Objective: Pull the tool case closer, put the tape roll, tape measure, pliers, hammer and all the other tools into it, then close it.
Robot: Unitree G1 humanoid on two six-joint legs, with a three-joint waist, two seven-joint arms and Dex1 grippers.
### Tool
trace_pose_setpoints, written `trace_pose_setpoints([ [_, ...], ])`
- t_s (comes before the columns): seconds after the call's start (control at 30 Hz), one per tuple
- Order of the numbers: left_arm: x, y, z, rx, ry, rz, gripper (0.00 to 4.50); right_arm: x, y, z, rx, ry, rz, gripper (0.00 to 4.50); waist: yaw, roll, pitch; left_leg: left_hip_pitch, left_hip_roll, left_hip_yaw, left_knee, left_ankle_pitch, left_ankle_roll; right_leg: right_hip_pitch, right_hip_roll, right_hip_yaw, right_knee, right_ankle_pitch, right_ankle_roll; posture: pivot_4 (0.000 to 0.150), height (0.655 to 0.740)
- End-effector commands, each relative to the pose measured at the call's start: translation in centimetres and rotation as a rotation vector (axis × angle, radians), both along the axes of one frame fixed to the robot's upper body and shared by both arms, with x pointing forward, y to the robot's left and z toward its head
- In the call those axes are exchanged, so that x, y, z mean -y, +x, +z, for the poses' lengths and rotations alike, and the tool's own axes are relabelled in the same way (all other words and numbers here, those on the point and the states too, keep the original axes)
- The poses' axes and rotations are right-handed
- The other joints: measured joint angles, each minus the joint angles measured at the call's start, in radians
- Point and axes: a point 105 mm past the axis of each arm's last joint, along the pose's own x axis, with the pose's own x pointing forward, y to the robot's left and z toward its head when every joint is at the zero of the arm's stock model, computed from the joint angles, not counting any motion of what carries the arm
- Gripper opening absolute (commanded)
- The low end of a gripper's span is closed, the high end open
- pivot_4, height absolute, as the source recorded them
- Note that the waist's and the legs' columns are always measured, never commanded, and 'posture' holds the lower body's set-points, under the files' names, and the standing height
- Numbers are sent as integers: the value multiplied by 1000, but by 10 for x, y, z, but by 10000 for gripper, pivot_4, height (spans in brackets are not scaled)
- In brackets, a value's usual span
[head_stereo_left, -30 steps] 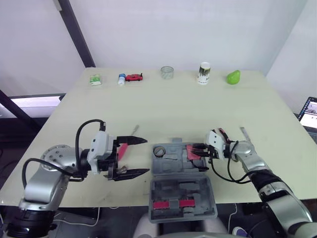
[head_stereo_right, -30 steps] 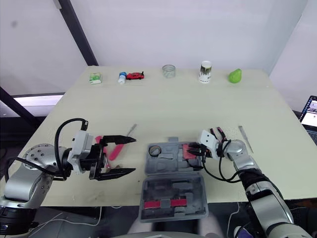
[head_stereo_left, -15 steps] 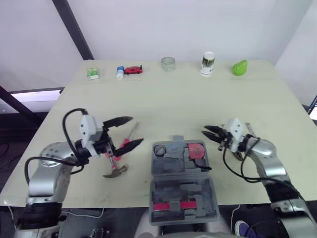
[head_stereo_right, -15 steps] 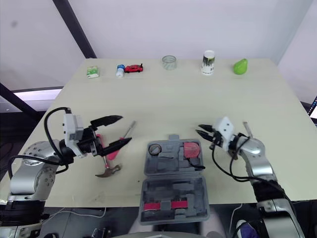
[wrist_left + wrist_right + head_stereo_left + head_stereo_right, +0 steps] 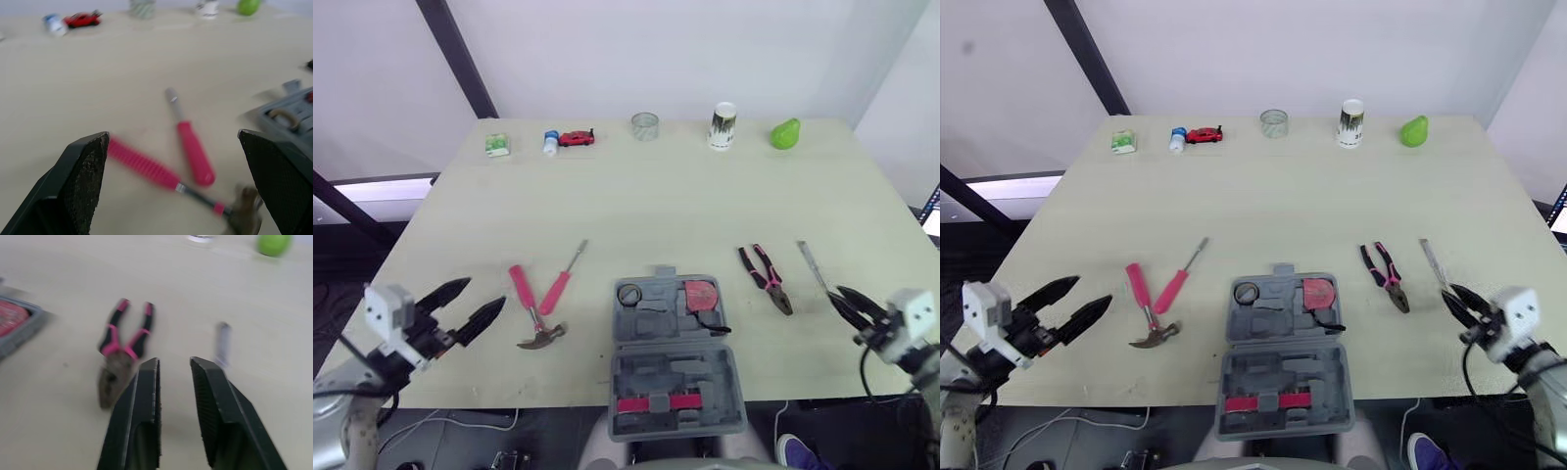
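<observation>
Fingers [image 5: 450, 291] of my left gripper [image 5: 481, 294] are spread wide at the near-left edge of the table [image 5: 656, 206]. My right gripper [image 5: 837, 297] shows only a narrow gap, at the near right. Half a second ago both flanked the tool case [image 5: 671, 377]; they have since drawn back. It lies open, near centre, tape roll [image 5: 628, 295] and tape measure [image 5: 702, 294] inside. The hammer [image 5: 521, 289] and screwdriver [image 5: 558, 286] lie left of it, the pliers [image 5: 766, 279] and a metal strip [image 5: 811, 266] right.

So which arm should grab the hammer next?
Probably left. The left tool, open, sits near the hammer, left of the case; the right tool is far across, by the pliers.
</observation>
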Motion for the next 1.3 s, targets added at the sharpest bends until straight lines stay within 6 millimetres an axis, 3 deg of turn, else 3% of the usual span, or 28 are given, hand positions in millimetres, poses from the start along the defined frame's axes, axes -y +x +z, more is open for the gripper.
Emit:
trace_pose_setpoints([
  [0.03,-30,-20,-11,-19,8,151,45000,33,-31,1,14,13,-130,26209,2,-2,1,-1,0,0,0,0,0,0,-1,1,-1,0,0,1500,7400],
  [0.17,-46,-44,-32,-98,11,216,45000,48,-56,-12,-37,14,-177,43269,-2,-3,1,2,0,-1,0,0,0,0,-1,2,0,-2,-4,1500,7400],
  [0.33,-55,-56,-38,-127,36,234,45000,65,-77,-23,-67,32,-252,44250,-2,-4,1,2,1,0,0,0,0,0,-3,4,0,-3,-4,1500,7400],
  [0.53,-55,-48,-26,-81,47,219,45000,61,-75,-25,-83,50,-211,44250,1,-3,1,1,1,-1,0,0,0,0,-6,3,-1,-2,-4,1500,7400],
  [0.73,-24,-13,-1,19,67,58,45000,26,-33,2,10,55,-39,44250,-2,-1,1,1,1,0,-1,-1,-2,-1,-8,3,-1,-2,-5,1500,7400],
  [0.93,27,21,35,120,88,-175,45000,-21,-3,17,15,82,125,44250,0,-1,1,-1,1,-1,-3,-1,-1,-1,-9,1,-2,-2,-5,1500,7400],
  [1.1,68,35,54,161,113,-373,45000,-53,22,20,-1,85,170,44250,-1,0,1,-2,1,-1,-3,-1,-1,-2,-9,1,-2,-2,-5,1500,7400],
  [1.3,121,34,67,177,153,-672,45000,-86,56,6,-43,19,153,44250,-3,1,2,-2,1,-1,-2,0,-1,-2,-8,1,-1,-2,-5,1500,7400],
])
